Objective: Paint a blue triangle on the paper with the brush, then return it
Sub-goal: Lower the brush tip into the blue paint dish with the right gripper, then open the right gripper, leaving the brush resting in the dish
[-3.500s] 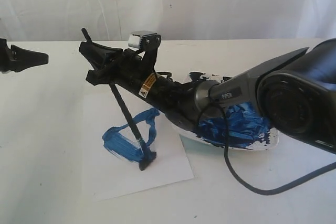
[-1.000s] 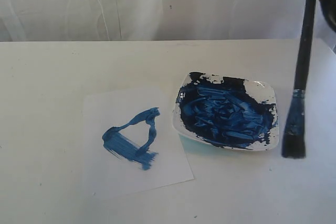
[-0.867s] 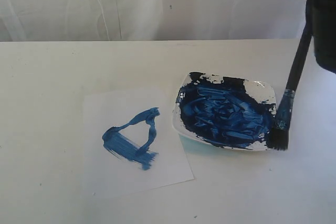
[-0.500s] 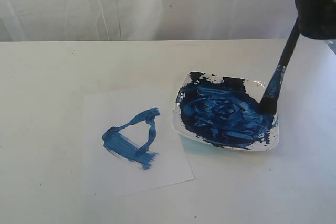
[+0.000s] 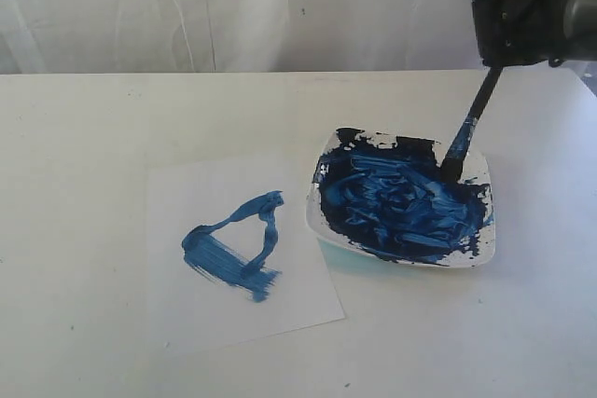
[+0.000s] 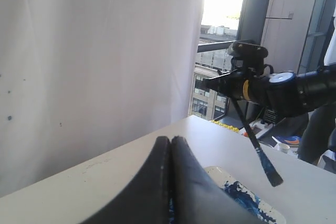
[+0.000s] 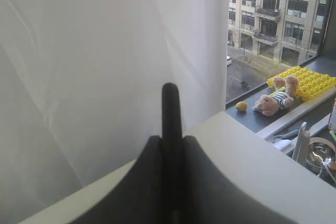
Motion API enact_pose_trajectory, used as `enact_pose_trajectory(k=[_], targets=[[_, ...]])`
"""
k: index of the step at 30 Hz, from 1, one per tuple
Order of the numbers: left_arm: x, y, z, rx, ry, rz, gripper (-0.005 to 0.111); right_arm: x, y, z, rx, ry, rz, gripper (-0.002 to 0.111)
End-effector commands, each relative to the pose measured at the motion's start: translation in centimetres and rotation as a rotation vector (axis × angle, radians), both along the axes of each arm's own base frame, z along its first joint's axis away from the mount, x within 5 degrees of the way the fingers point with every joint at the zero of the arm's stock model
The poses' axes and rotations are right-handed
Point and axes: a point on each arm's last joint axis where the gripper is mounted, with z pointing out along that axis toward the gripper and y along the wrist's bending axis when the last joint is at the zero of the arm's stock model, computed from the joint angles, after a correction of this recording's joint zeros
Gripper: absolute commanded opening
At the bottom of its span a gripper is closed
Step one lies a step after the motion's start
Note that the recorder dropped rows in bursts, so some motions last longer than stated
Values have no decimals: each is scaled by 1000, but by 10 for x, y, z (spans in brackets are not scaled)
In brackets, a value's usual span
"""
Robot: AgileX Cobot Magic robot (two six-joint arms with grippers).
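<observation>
There is one paper point(image 5: 201, 309) on one white table point(image 5: 93, 137), and it carries one blue triangle point(image 5: 222, 263). To its right stands one dish point(image 5: 472, 163) smeared with blue paint. There is one brush point(image 5: 469, 128). The grippers number two: the left gripper point(image 6: 171, 148) and the right gripper point(image 7: 171, 145). On a ledge by the window sit one teddy bear point(image 7: 275, 100), one yellow tray point(image 7: 307, 82) and one small yellow ball point(image 7: 241, 106).

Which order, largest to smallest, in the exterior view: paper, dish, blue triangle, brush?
1. paper
2. dish
3. blue triangle
Unranked: brush. It is thin and tilted and its upper end is hidden, so its size is unsure.
</observation>
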Motion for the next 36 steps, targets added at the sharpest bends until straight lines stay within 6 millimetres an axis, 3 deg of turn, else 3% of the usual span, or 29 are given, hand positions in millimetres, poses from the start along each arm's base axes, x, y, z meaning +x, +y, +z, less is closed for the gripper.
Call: enact_pose_trajectory(k=[1, 9, 18, 31, 36], targets=[[-3, -1, 1, -25, -5, -10, 0, 23, -1, -26, -22, 28, -15, 0], [-2, -1, 1, -18, -2, -4, 0, 57, -4, -86, 66, 122, -104, 0], [4, 2, -4, -8, 28, 22, 0, 70, -3, -126, 32, 160, -152, 0], [4, 2, -5, -4, 29, 21, 0, 71, -3, -140, 21, 183, -156, 0], [4, 2, -5, -4, 29, 21, 0, 71, -2, -155, 14, 211, -152, 0]])
